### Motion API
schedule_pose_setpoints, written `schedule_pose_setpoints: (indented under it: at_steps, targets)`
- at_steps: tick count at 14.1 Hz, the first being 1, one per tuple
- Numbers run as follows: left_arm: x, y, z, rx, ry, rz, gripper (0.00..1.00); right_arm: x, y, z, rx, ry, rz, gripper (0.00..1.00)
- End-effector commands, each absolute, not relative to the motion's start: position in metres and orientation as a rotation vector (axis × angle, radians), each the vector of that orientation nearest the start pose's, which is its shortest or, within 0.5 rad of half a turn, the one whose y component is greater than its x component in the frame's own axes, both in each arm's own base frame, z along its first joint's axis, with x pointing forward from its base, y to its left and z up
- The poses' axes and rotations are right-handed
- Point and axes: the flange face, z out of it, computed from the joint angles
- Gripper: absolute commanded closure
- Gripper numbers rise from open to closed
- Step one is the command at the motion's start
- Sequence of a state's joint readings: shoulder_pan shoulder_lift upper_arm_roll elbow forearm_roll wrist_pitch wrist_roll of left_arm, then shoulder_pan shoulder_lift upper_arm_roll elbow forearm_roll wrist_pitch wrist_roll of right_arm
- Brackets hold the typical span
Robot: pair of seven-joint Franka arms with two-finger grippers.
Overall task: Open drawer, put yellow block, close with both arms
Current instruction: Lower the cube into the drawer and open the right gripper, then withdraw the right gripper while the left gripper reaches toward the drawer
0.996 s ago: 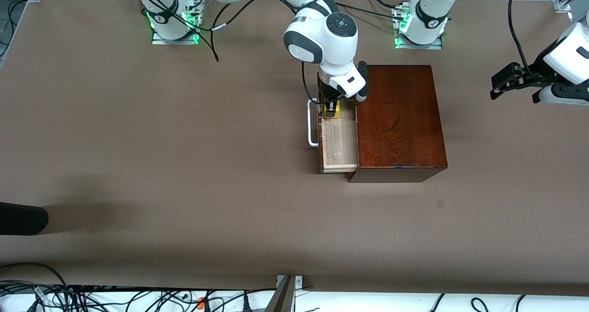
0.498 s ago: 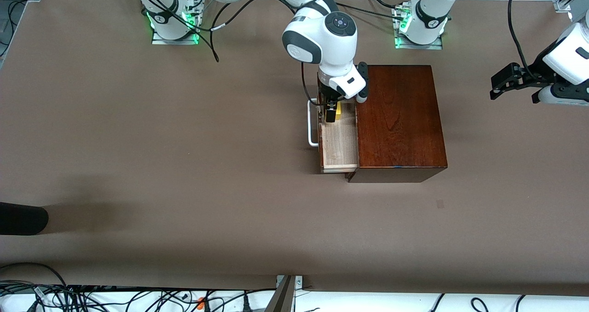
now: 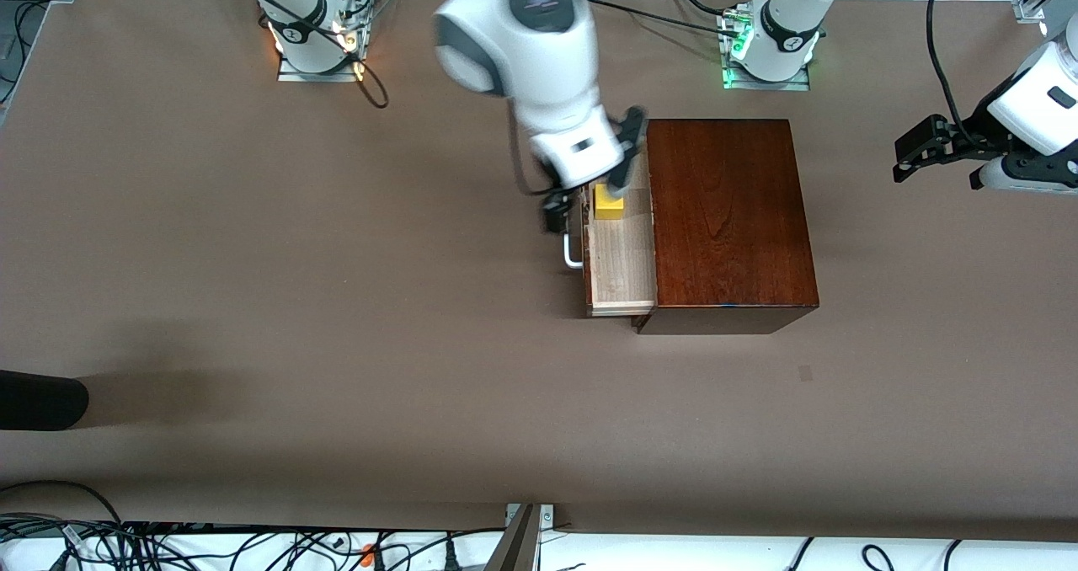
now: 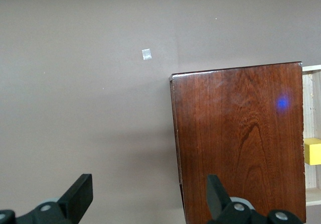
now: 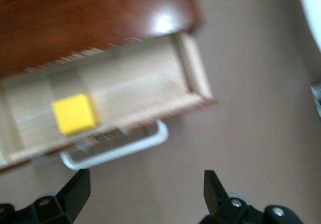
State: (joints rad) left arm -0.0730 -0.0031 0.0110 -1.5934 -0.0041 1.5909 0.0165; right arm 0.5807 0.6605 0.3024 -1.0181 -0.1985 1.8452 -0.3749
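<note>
Resting in the open drawer [image 3: 621, 259] — the yellow block [image 3: 608, 201], released.
Right gripper [image 3: 563, 214] hangs spread-fingered over the white handle [image 3: 573, 247]; left gripper [image 3: 926, 148] waits — fingers apart — beside the wooden box [image 3: 728, 217].

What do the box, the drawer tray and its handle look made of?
Box: dark reddish wood, glossy, grain and glare visible. Drawer tray: pale, matte unfinished-looking wood. Handle: smooth white bar, plastic or painted metal, cannot tell which.
</note>
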Motion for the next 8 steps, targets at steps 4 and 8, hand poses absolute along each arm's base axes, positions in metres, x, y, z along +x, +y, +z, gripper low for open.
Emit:
schedule_pose_setpoints:
  at_steps: [4,8]
  targets:
    - [0.553,-0.07,0.612,-3.154,0.229,0.021,0.0,0.624,0.327,0.565,-2.73,-1.413,-0.148,0.0]
    - [0.544,-0.111,0.605,-3.148,0.353,0.096,0.0,0.643,0.231,0.601,-2.841,-1.225,-0.152,0.0]
